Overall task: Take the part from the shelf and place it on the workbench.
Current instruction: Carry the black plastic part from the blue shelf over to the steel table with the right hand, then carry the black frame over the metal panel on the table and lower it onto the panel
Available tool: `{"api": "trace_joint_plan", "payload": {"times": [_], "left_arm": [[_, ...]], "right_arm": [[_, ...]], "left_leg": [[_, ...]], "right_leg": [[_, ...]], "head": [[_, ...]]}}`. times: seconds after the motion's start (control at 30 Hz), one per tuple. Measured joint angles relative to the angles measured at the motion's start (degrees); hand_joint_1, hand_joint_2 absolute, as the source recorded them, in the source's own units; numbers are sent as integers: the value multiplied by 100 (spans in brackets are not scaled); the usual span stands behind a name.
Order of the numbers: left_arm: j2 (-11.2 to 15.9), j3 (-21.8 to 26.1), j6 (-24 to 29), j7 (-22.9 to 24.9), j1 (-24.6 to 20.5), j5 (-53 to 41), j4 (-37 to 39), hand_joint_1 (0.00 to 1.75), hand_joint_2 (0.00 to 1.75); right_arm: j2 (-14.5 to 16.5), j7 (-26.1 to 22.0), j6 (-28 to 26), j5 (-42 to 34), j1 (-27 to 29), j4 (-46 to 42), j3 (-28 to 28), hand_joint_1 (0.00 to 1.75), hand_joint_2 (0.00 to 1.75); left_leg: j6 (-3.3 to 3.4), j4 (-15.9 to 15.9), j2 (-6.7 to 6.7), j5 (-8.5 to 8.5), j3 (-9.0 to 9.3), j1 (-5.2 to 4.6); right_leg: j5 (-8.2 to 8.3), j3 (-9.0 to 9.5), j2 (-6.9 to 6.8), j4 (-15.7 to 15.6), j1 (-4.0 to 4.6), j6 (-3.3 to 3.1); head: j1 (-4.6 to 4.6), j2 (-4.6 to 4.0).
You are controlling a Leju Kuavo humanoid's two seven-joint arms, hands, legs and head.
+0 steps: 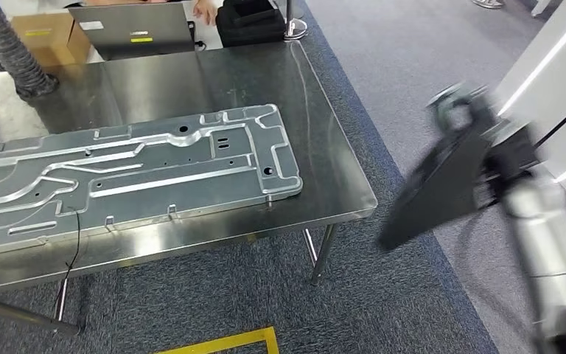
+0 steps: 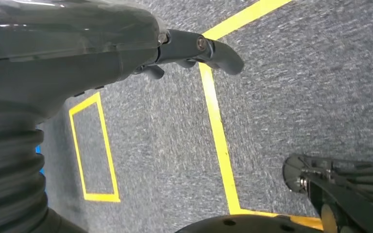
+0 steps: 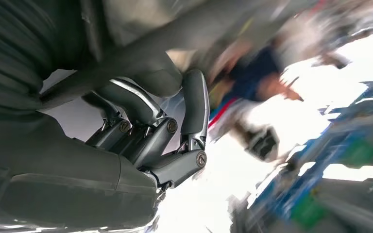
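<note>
- Head view: a steel bench (image 1: 324,140) carries a large stamped metal panel (image 1: 133,173) lying flat across its left and middle; a thin black cable (image 1: 74,247) runs over the panel's near edge and hangs off the bench's front. At the far edge stand a grey laptop (image 1: 134,29), a black bag (image 1: 249,23) and a cardboard box (image 1: 48,35); a ribbed grey hose (image 1: 11,51) comes down onto the far left corner. A person's hand (image 1: 205,10) shows beyond the laptop. The right arm (image 1: 553,251), silver and blurred, rises at the right of the bench over grey carpet. Its right hand (image 1: 497,158) grips a dark flat part (image 1: 442,184), which hangs tilted, its lower corner toward the floor, well apart from the bench and level with its right end. A yellow floor line (image 1: 228,343) lies below the bench.
- Left wrist view: the left hand (image 2: 194,51) hangs over grey carpet marked with yellow lines (image 2: 216,121) and a yellow rectangle (image 2: 94,150). Its visible fingers (image 2: 223,56) are stretched out with nothing between them, so the hand is open.
- Right wrist view: the right hand's dark fingers (image 3: 175,145) are curled in tightly, next to the thick grey thumb (image 3: 141,80); the background is blurred beyond reading, and the part itself cannot be made out here.
</note>
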Motion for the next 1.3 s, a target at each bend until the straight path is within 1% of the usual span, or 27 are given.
{"api": "trace_joint_plan", "payload": {"times": [0.03,0.1,0.17,0.23,0.27,0.33,0.4,0.43,0.47,0.5,0.57,0.6,0.63,0.73,0.77,0.8,0.83,0.9,0.93,0.97,1.0,1.07,1.1,1.13,1.2,1.27,1.3], "left_arm": [[-7,3,12,1,-1,-2,-3,0,175],[-11,11,21,-33,-8,-6,-8,0,175],[-2,18,22,-102,-4,-7,-8,0,175],[2,20,20,-156,9,-5,-8,0,175],[4,20,19,-178,14,-5,-8,0,175],[8,20,6,-203,14,-14,-8,0,175],[9,20,-36,-188,-9,-35,-8,0,175],[10,20,-61,-166,-22,-53,-8,0,175],[12,20,-82,-139,-31,-69,-8,0,175],[13,20,-95,-114,-31,-85,-8,0,175],[13,20,-108,-78,-6,-104,-8,0,175],[13,20,-115,-70,6,-110,-8,0,175],[13,20,-122,-69,15,-114,-8,0,175],[11,20,-140,-83,17,-115,-8,0,175],[10,20,-142,-89,19,-110,-8,0,175],[9,20,-142,-93,20,-103,-8,0,175],[8,20,-142,-98,22,-95,-8,0,175],[3,20,-143,-103,25,-86,-8,0,175],[-1,20,-144,-103,25,-85,-8,0,175],[-3,20,-145,-103,25,-85,-8,0,175],[-5,20,-146,-102,24,-85,-8,0,175],[-19,20,-146,-102,22,-84,-8,0,175],[-29,20,-143,-102,22,-83,-8,0,175],[-38,20,-137,-102,20,-82,-7,0,175],[-45,20,-113,-102,19,-79,-6,0,175],[-41,20,-88,-104,21,-72,-3,0,175],[-40,20,-80,-110,22,-69,-2,0,175]], "right_arm": [[241,-189,-322,-120,287,-104,266,175,175],[296,-95,-531,-649,584,-397,556,175,175],[159,175,-319,-1182,558,-706,515,175,175],[-59,449,37,-1583,508,-1003,383,175,175],[-176,575,213,-1761,516,-1155,274,175,175],[-410,769,500,-2127,653,-1526,-69,175,175],[-568,835,638,-2424,984,-2000,-541,175,175],[-597,823,669,-2502,1216,-2252,-771,175,175],[-600,777,685,-2527,1478,-2515,-982,175,175],[-581,704,690,-2490,1749,-2766,-1148,175,175],[-523,534,674,-2348,2238,-3239,-1382,175,175],[-492,474,645,-2272,2435,-3438,-1456,175,175],[-467,440,605,-2217,2605,-3606,-1506,175,175],[-412,507,485,-2175,3008,-3970,-1569,175,175],[-400,551,454,-2201,3110,-4057,-1581,175,175],[-392,582,424,-2231,3203,-4129,-1594,175,175],[-382,601,383,-2257,3297,-4197,-1608,175,175],[-342,567,283,-2263,3513,-4316,-1624,175,175],[-303,498,216,-2228,3640,-4373,-1623,175,175],[-257,397,138,-2174,3771,-4425,-1615,175,175],[-210,277,39,-2109,3904,-4476,-1599,175,175],[-142,34,-196,-1993,4154,-4552,-1535,175,175],[-114,-83,-327,-1949,4274,-4575,-1489,175,175],[-87,-194,-455,-1905,4389,-4590,-1437,175,175],[-2,-442,-749,-1780,4603,-4599,-1260,175,175],[133,-662,-1048,-1614,4762,-4580,-987,175,175],[229,-733,-1173,-1526,4808,-4564,-824,175,175]], "left_leg": [[-5,42,0,-15,-25,-2],[-39,138,-105,-27,-108,-23],[-106,169,-186,-24,-148,-35],[-171,161,-183,-35,-152,-36],[-206,222,-158,-96,-175,-36],[-267,683,-100,-408,-369,-22],[-310,1430,-81,-779,-691,2],[-323,1671,-78,-852,-790,11],[-334,1712,-76,-816,-792,19],[-339,1514,-76,-679,-677,27],[-337,734,-79,-343,-251,43],[-309,411,-86,-246,-80,44],[-272,223,-91,-211,20,40],[-134,137,-92,-199,47,26],[-93,119,-86,-184,49,32],[-56,102,-79,-170,47,41],[-27,92,-72,-158,43,45],[8,92,-67,-152,25,24],[16,92,-67,-149,19,10],[22,92,-68,-147,16,-4],[24,92,-70,-145,18,-15],[23,92,-71,-145,35,-33],[13,95,-72,-145,42,-46],[-4,95,-73,-143,46,-52],[-58,84,-75,-132,49,-54],[-121,82,-75,-143,52,-69],[-157,168,-76,-219,16,-76]], "right_leg": [[153,183,-17,-394,-34,6],[320,410,-13,-924,-49,-13],[334,404,-1,-988,-14,-81],[370,419,-5,-1030,-29,-159],[392,436,-5,-1060,-43,-197],[419,463,-13,-1099,-61,-246],[414,468,-31,-1102,-51,-260],[409,472,-39,-1101,-47,-261],[402,479,-41,-1100,-47,-257],[392,491,-34,-1097,-52,-246],[363,519,1,-1084,-54,-202],[349,525,22,-1073,-45,-174],[343,527,41,-1070,-36,-142],[352,534,66,-1095,-40,-36],[310,523,63,-1053,-46,-9],[203,466,57,-910,-48,8],[32,352,50,-643,-47,17],[-357,11,42,117,-34,18],[-465,-123,41,418,-24,11],[-465,-165,41,528,-12,-6],[-359,-88,41,399,5,-34],[-7,328,37,-382,58,-128],[127,522,29,-764,89,-177],[202,646,23,-1017,118,-213],[238,689,18,-1142,153,-250],[284,703,23,-1198,118,-289],[312,717,20,-1235,90,-312]], "head": [[-1,0],[0,0],[-1,0],[-1,0],[-2,0],[-3,0],[-4,0],[-4,0],[-4,0],[-4,0],[-4,0],[-4,0],[-4,0],[-4,0],[-4,0],[-4,0],[-4,0],[-4,0],[-4,0],[-4,0],[-4,0],[-4,0],[-4,0],[-4,0],[-4,0],[-4,0],[-4,0]]}}
